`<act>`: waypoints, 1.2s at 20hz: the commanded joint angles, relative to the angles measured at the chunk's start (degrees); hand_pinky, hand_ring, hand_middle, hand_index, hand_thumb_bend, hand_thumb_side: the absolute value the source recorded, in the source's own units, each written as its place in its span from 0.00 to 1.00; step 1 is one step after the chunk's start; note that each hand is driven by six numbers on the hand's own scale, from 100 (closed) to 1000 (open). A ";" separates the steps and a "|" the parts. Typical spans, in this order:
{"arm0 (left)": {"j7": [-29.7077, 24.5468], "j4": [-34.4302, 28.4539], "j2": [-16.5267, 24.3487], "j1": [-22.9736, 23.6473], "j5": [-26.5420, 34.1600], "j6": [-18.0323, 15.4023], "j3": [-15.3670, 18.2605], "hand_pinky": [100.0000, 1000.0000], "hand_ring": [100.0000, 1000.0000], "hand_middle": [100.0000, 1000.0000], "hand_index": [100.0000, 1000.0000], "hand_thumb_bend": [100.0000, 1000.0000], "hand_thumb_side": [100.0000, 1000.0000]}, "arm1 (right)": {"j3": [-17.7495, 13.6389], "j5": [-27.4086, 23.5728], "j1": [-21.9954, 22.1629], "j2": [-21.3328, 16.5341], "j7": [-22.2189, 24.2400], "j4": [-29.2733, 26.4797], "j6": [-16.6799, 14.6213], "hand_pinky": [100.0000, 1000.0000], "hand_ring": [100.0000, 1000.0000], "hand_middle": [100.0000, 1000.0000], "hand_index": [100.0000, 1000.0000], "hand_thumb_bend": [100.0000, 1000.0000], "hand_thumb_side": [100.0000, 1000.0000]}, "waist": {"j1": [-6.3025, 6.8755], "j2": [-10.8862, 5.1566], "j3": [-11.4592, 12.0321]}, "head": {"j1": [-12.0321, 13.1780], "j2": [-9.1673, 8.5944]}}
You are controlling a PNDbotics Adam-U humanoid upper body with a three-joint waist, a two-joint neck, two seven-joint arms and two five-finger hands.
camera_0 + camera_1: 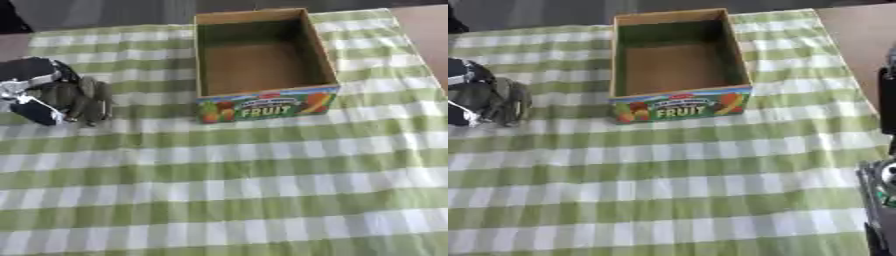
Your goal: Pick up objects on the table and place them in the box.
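**Left hand curled at left edge, box open and empty**

Left hand point(54, 92) is moving just above the surface point(262, 190) at the left side, well apart from the box point(262, 55). Its fingers point(87, 102) are hanging curled downward, bunched together, tips near the green-and-white checked cloth. Can't tell if they're pinching anything.

Right arm is only showing as a dark and silver sliver at the right edge of the right eye view point(883, 175); can't tell the state of its fingers.

Box is standing upright at the far centre, top open, brown inside with nothing in it. Front panel is showing fruit pictures and the word "FRUIT" point(264, 111); the smaller line above it isn't legible.
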 commanded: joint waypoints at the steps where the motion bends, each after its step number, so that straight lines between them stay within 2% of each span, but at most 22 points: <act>1: 0.30 -2.13 0.96 -1.86 1.17 1.02 1.49 0.43 0.49 0.58 0.51 0.00 0.22 | -0.12 -0.38 -0.30 -0.61 0.18 -1.00 -0.07 0.78 0.62 0.63 0.77 0.00 0.61 | 0.04 -1.63 0.21 | -0.13 -0.09; 12: 0.64 -4.93 -2.26 -8.40 2.66 4.03 1.73 0.41 0.48 0.59 0.51 0.00 0.22 | -0.11 -0.32 -0.55 -0.90 0.15 -1.00 -0.21 0.78 0.62 0.63 0.77 0.00 0.61 | 0.25 -1.94 0.14 | -1.07 -0.50; 18: 2.37 -3.61 -8.07 -14.65 -0.39 6.47 1.90 0.40 0.49 0.59 0.51 0.00 0.23 | 0.07 -0.34 -1.14 -0.80 0.12 -1.00 -0.63 0.78 0.62 0.63 0.77 0.00 0.61 | 0.43 -2.11 -1.08 | -0.44 -1.08; 19: 2.93 -3.24 -9.16 -15.48 -1.12 7.05 2.06 0.40 0.49 0.59 0.51 0.00 0.29 | 0.12 -0.36 -1.26 -0.75 0.15 -1.00 -0.69 0.78 0.62 0.63 0.77 0.00 0.62 | 0.49 -2.15 -1.43 | -0.18 -1.20; 20: 3.59 -2.81 -10.27 -16.19 -1.93 7.72 2.19 0.40 0.49 0.59 0.52 0.00 0.23 | 0.16 -0.38 -1.37 -0.69 0.18 -1.00 -0.75 0.78 0.62 0.63 0.77 0.00 0.61 | 0.56 -2.15 -1.78 | 0.09 -1.34; 24: 5.95 -1.06 -14.31 -18.16 -5.22 9.73 2.96 0.39 0.49 0.60 0.52 0.00 0.23 | 0.23 -0.52 -1.73 -0.37 0.21 -1.00 -0.92 0.78 0.62 0.63 0.77 0.00 0.61 | 0.76 -1.94 -3.27 | 1.13 -1.85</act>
